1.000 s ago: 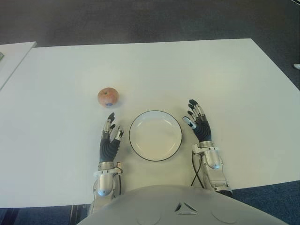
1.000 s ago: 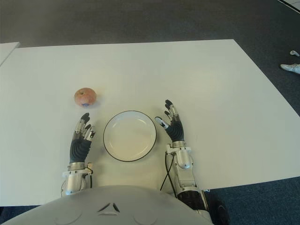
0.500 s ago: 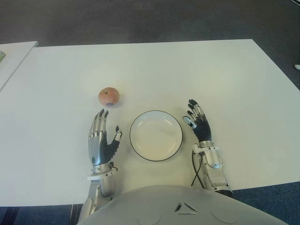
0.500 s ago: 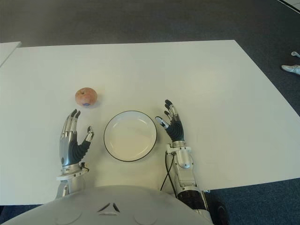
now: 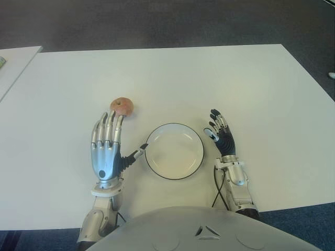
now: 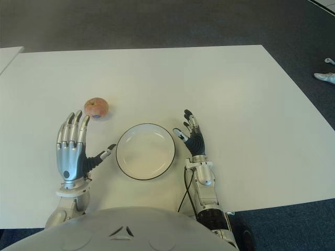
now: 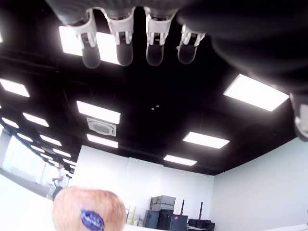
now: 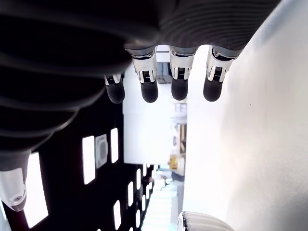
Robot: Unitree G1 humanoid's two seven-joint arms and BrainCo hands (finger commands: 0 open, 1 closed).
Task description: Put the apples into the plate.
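One reddish apple (image 5: pixel 121 106) lies on the white table (image 5: pixel 251 83), left of and beyond a white plate (image 5: pixel 174 151) with a dark rim. The plate holds nothing. My left hand (image 5: pixel 107 144) is raised, palm down, fingers spread flat and thumb out toward the plate; its fingertips (image 5: pixel 120 120) reach just short of the apple. In the left wrist view the apple (image 7: pixel 88 209), with a blue sticker, shows beyond the straight fingers (image 7: pixel 122 45). My right hand (image 5: pixel 221 135) shows right of the plate, fingers relaxed and holding nothing.
A second white table's edge (image 5: pixel 15 63) shows at the far left. Dark carpet (image 5: pixel 157 23) lies beyond the table. Bare tabletop stretches behind and to the right of the plate.
My left hand has risen, turned palm down and kept its fingers spread, reaching forward toward the apple. The right hand, apple and plate have not moved.
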